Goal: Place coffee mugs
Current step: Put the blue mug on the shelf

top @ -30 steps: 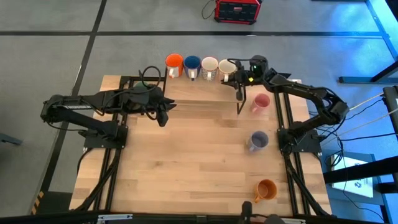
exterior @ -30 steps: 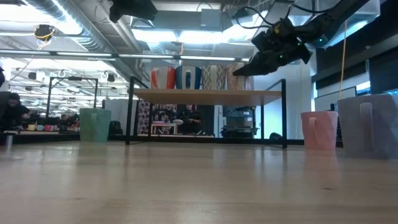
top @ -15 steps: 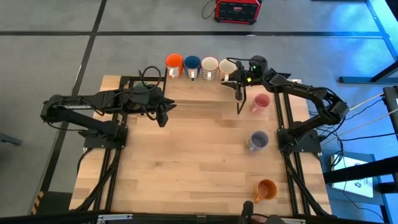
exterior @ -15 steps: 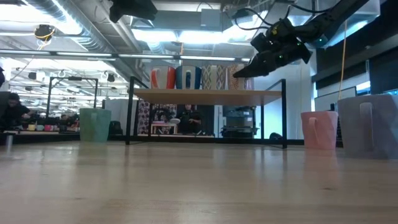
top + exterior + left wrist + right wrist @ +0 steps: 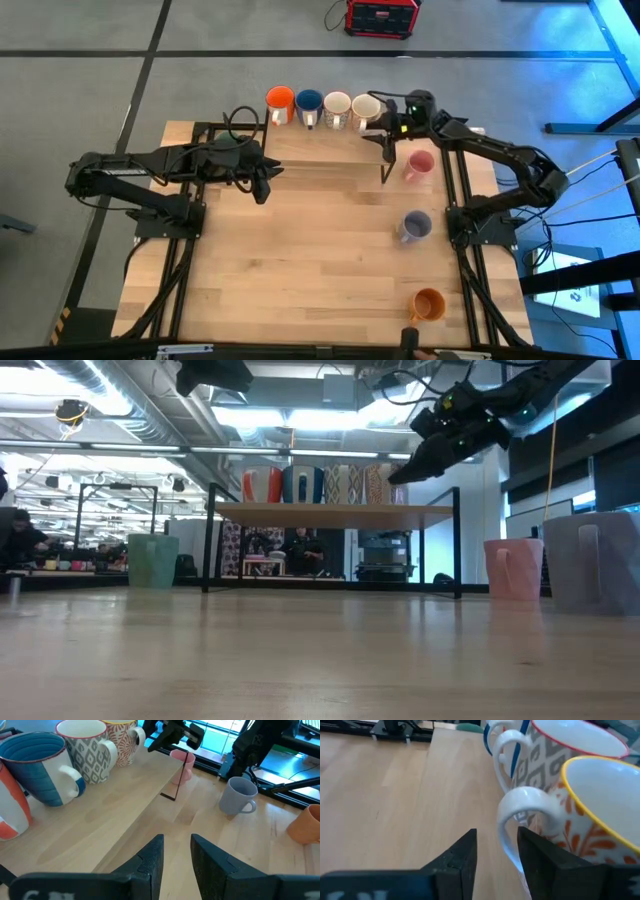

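Four coffee mugs stand in a row on the raised wooden shelf (image 5: 330, 513): orange-red (image 5: 279, 100), dark blue (image 5: 308, 102), white patterned (image 5: 336, 104) and cream with a yellow rim (image 5: 363, 106). My right gripper (image 5: 496, 857) is open at the shelf's right end. The cream mug's handle (image 5: 517, 815) stands just ahead of the gap between its fingers. My left gripper (image 5: 176, 852) hovers open over the shelf's near edge with nothing between its fingers. Pink (image 5: 419, 164), lavender (image 5: 415, 225) and amber (image 5: 428, 304) mugs stand on the table's right side. A sage green mug (image 5: 153, 560) stands at the far left. My right gripper comes level at the cream mug's handle (image 5: 512, 852) from the table's right side. The handle's lower end runs close by one finger (image 5: 540, 865). I cannot tell whether they touch. The mug stands upright on the shelf.
The shelf's black frame posts (image 5: 384, 160) stand near the pink mug. The table's middle and near left are bare wood (image 5: 300, 260). A red box (image 5: 381, 15) sits on the floor beyond the far edge.
My right gripper has parted its fingers and drawn back a little from the cream mug, toward the table's right edge. The mug stays upright on the shelf.
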`<state>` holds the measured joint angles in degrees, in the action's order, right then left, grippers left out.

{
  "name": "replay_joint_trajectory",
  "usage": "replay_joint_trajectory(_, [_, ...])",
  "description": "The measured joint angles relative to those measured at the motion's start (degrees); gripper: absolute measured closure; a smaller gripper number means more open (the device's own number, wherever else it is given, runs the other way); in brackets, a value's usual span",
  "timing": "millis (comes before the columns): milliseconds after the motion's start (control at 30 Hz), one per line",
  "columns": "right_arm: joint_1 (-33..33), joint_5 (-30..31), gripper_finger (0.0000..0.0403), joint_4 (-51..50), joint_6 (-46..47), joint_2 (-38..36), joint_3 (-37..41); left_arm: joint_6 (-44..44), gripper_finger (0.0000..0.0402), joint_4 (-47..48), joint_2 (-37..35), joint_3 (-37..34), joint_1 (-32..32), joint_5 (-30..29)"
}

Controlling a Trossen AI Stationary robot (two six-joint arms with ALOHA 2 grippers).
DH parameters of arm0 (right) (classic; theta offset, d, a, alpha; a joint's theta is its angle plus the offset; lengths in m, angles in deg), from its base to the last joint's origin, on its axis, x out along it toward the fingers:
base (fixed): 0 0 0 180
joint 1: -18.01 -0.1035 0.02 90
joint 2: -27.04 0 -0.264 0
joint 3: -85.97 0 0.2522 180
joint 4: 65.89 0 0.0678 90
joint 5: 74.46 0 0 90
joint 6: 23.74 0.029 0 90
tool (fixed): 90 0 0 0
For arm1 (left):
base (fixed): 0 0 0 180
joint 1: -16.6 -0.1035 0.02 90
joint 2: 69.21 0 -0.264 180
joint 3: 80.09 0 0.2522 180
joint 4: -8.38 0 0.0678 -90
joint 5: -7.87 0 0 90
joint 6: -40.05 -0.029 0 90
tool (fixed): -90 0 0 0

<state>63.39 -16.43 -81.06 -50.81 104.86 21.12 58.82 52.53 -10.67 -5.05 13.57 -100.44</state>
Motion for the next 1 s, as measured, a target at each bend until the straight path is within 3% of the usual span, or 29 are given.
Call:
replay_joint_trajectory(300, [0.0, 8.1, 0.0276, -11.1, 1.0, -7.4, 0.0, 0.0, 0.0311, 0.0, 0.0, 0.0, 0.0, 0.0])
replay_joint_trajectory(567, [-1.5, 3.9, 0.0276, -22.4, 14.3, -18.2, 0.0, 0.0, 0.0311, 0.0, 0.0, 0.0, 0.0, -0.2])
replay_joint_trajectory(767, [-10.9, 3.0, 0.0276, -28.0, 18.3, -21.7, 0.0, -0.1, 0.0311, 0.0, 0.2, 0.0, 0.1, -0.5])
replay_joint_trajectory(1000, [-26.3, 9.1, 0.0276, -33.0, 26.4, -21.4, 0.0, 0.1, 0.0311, 0.6, 2.4, 0.0, 0.1, 1.6])
